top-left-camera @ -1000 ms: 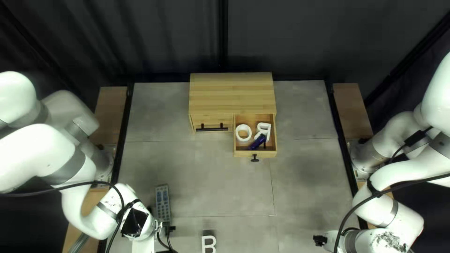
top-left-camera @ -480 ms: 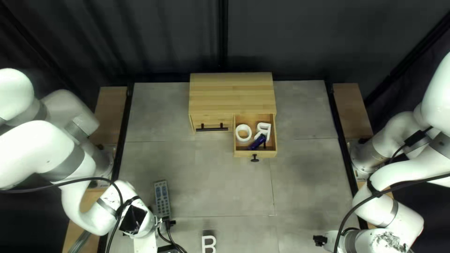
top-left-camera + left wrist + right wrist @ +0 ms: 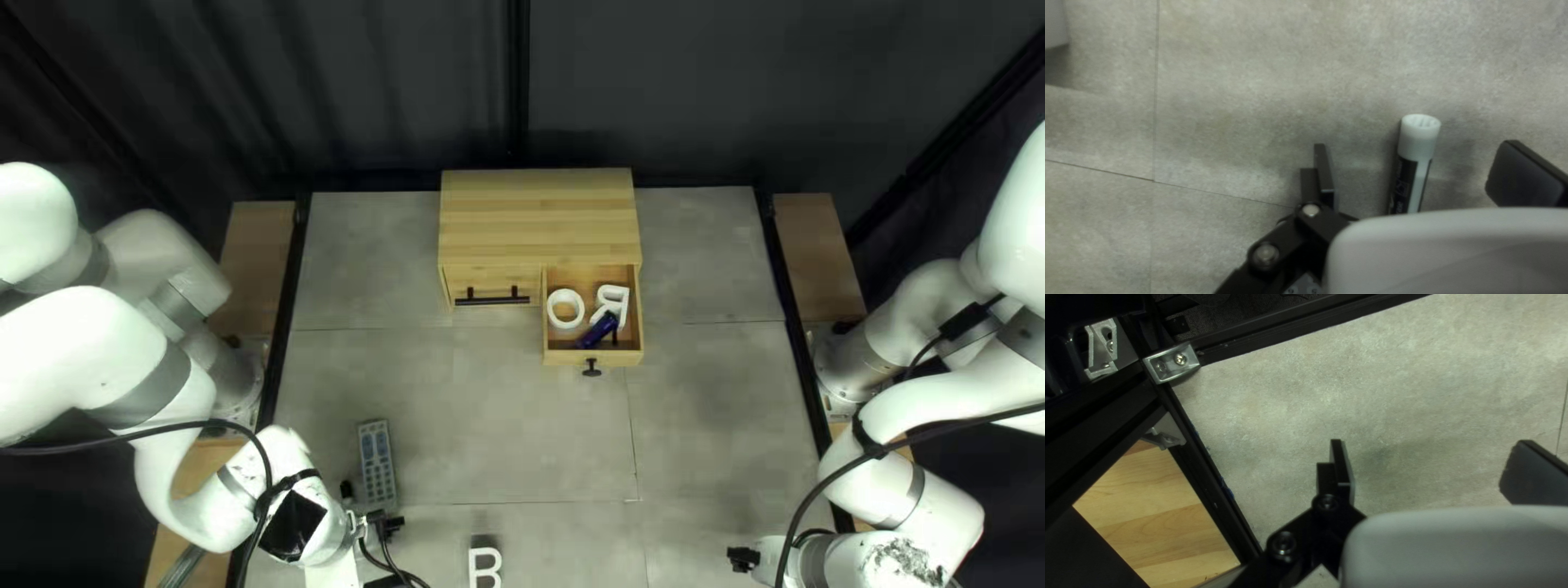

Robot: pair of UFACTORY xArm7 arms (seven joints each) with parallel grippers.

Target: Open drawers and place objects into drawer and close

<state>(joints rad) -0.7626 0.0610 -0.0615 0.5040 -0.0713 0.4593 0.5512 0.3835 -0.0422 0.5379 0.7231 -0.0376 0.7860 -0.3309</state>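
Observation:
My left gripper is low at the left of the top left view, its fingers hidden. In the left wrist view this gripper stands open, a white-ended marker between its fingers with a gap on each side. The right gripper is open over bare table. A wooden cabinet has its left drawer closed and its right drawer pulled out, holding a white O, a white R and a dark blue item. A grey remote lies beyond my left wrist.
A white letter B is at the near edge in the top left view. Cables hang by my left wrist. Beside the right gripper are a black frame rail and a metal corner bracket.
My left wrist has shifted a little leftward and toward the near edge. The right arm, cabinet and drawer contents look unchanged.

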